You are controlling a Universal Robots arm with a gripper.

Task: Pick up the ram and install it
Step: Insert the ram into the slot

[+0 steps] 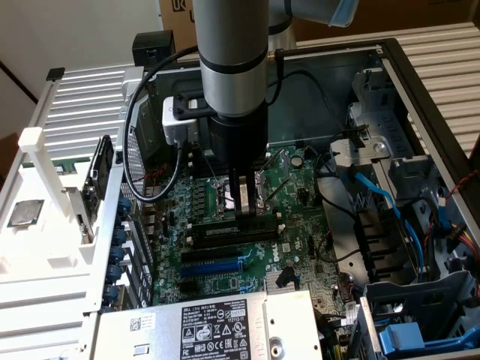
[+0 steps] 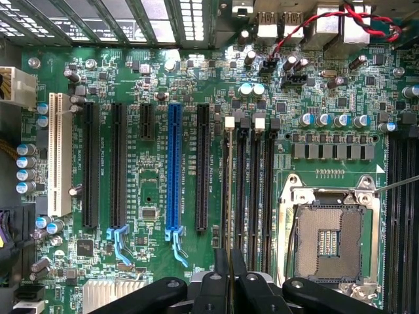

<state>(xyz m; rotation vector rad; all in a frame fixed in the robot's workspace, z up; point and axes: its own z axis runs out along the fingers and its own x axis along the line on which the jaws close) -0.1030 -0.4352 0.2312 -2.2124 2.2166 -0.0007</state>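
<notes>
The ram is a long dark stick standing on edge across the green motherboard, right at a memory slot. My gripper comes straight down onto the middle of its top edge. In the wrist view the ram shows edge-on as a thin line. It runs out from between my fingers and lines up with the outermost of the black memory slots. My gripper is shut on the ram. I cannot tell whether the stick is seated in the slot.
An empty processor socket lies beside the memory slots. Black and blue expansion slots lie on the other side. A square silver chip rests on the white tray outside the case. The power supply and blue cables crowd the case.
</notes>
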